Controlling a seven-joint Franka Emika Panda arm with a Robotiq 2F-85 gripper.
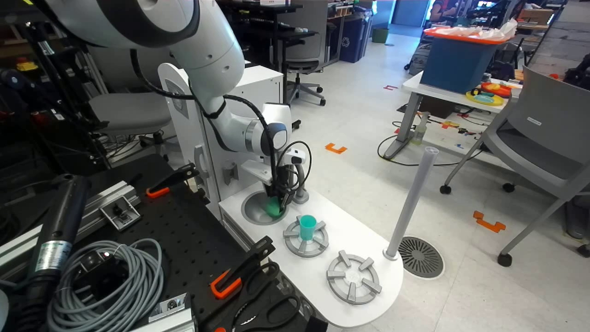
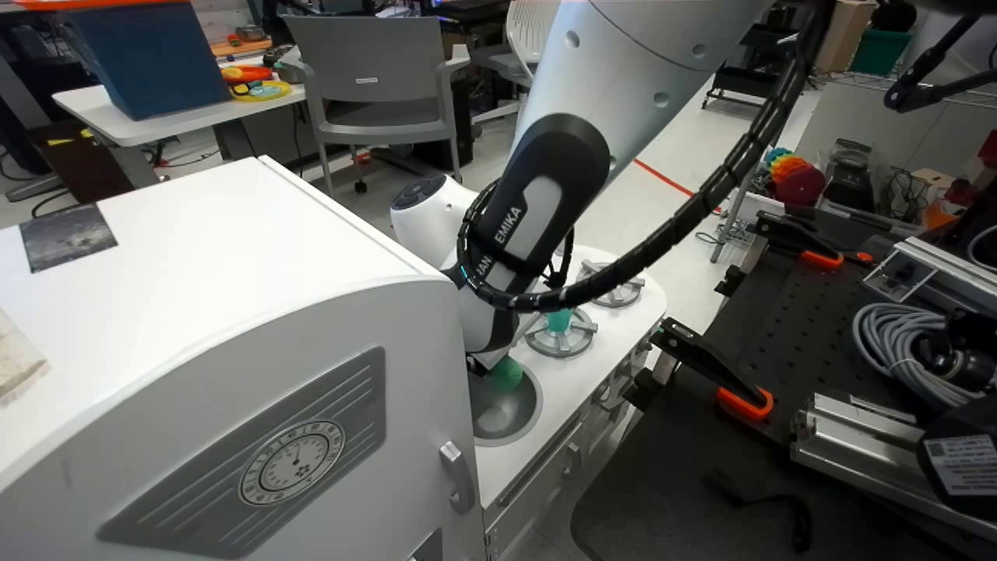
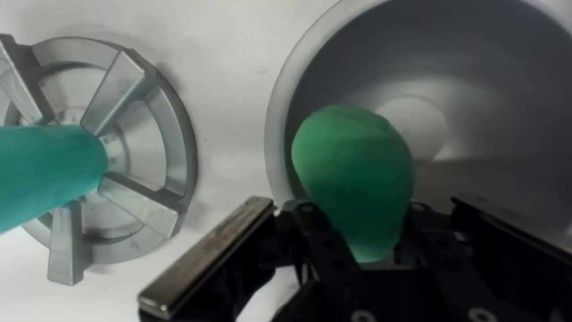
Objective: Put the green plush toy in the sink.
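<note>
Pincer grips partly hidden green plush toy.

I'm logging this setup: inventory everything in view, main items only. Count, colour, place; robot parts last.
Sink: one, grey, in the counter
Green plush toy: one, green, gripped at the sink, height unclear
Faucet: one, grey, beside the sink
Counter: one, white, around the sink
Burner grates: two, grey, on the counter
Cup: one, teal, on one grate
Post: one, grey, at the counter's end
Cabinet: one, white, next to the sink
Worktop: one, black, alongside the counter
Clamps: two, black and orange, at the worktop's edge
Cable coil: one, grey, on the worktop
Bin: one, blue and orange, on a white table
Chairs: at least three, grey, around the room
Arm: one, white and black, over the sink
Pincer: one, black, closed on the toy
</note>
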